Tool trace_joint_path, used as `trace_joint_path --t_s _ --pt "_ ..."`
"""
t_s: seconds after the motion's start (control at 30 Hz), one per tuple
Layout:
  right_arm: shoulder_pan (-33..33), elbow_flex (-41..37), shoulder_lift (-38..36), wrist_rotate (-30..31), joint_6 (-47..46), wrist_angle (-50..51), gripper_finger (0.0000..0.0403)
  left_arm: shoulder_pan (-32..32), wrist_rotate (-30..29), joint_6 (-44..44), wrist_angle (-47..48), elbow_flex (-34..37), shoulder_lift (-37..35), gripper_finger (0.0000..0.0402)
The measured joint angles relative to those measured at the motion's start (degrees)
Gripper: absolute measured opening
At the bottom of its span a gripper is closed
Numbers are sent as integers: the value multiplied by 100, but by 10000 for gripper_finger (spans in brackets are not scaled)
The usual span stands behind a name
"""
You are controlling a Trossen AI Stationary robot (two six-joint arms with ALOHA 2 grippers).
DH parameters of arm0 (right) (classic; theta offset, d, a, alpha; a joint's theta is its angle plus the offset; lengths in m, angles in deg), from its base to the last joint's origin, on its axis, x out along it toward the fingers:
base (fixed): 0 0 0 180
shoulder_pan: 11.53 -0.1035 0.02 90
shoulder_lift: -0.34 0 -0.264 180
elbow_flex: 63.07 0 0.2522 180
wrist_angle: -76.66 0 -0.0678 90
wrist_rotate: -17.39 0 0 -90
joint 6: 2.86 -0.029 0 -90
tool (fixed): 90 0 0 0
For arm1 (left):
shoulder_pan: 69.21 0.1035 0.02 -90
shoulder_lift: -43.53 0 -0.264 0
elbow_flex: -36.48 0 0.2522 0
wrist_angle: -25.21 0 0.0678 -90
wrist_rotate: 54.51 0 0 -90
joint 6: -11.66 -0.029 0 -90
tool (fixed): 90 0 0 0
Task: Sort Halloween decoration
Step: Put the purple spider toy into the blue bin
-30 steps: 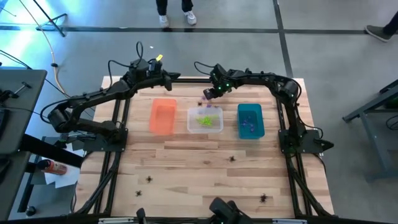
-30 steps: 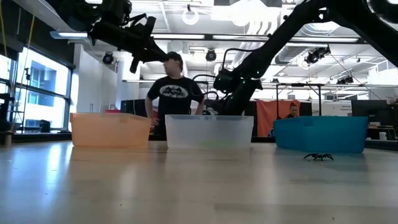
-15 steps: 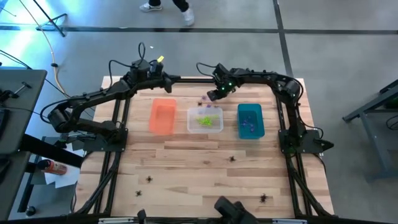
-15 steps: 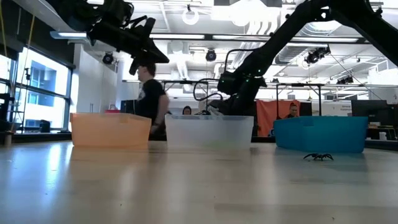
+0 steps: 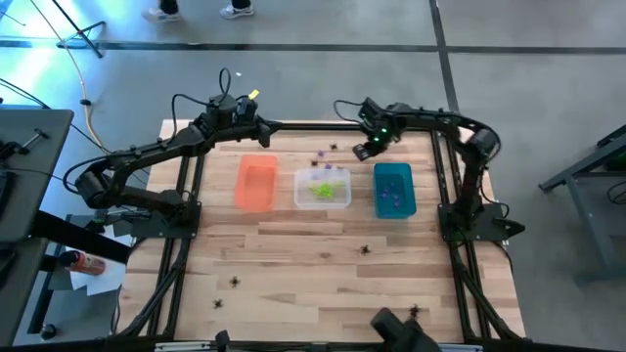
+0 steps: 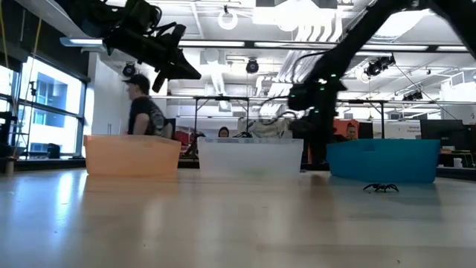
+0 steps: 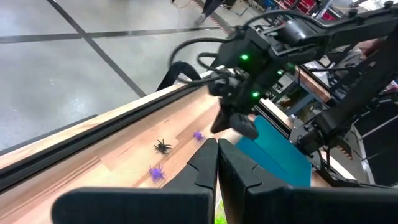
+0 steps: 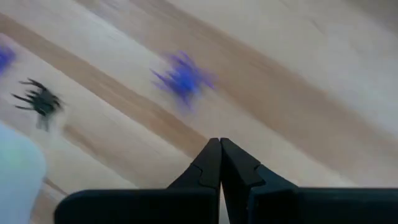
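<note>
The Halloween decoration is tiny spiders. A purple one [image 8: 182,78] and a black one [image 8: 38,99] lie on the wood below my right gripper [image 8: 220,146], which points down, shut and empty, near the far edge [image 5: 360,153] between the clear bin [image 5: 299,200] and the teal bin [image 5: 378,176]. Green spiders [image 5: 323,188] lie in the clear bin, purple ones [image 5: 394,200] in the teal. My left gripper [image 5: 266,124] hangs shut and empty, well above the table behind the orange bin [image 5: 256,183]. Black spiders [image 5: 365,249] [image 5: 235,282] rest on the near half.
The three bins stand in a row across the table's middle. Two purple spiders [image 7: 155,172] [image 7: 198,134] and a black one [image 7: 163,146] lie between the bins and the far rail. More black spiders [image 5: 416,311] [image 5: 217,303] lie near the front edge. A person [image 6: 145,115] stands beyond the table.
My right gripper has swung toward the table's right edge along the far side, from behind the clear bin to behind the gap beside the teal bin, tipping steeper downward and staying shut. The person beyond the table has walked leftward.
</note>
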Motion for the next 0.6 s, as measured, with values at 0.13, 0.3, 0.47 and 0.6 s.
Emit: trace_joint_path --t_s 0.13,0.3,0.47,0.6 --pt "176 -801 -777 -84 -408 -549 0 4 -13 0 2 -2 0 0" --pt "260 -717 -1217 -134 -773 -752 0 7 -37 0 -1 -2 0 0" --pt "175 -74 -767 -230 -977 -760 0 7 -37 48 1 -2 0 0" --pt "-13 377 -330 -340 -725 -568 5 -10 -37 76 4 -3 0 0"
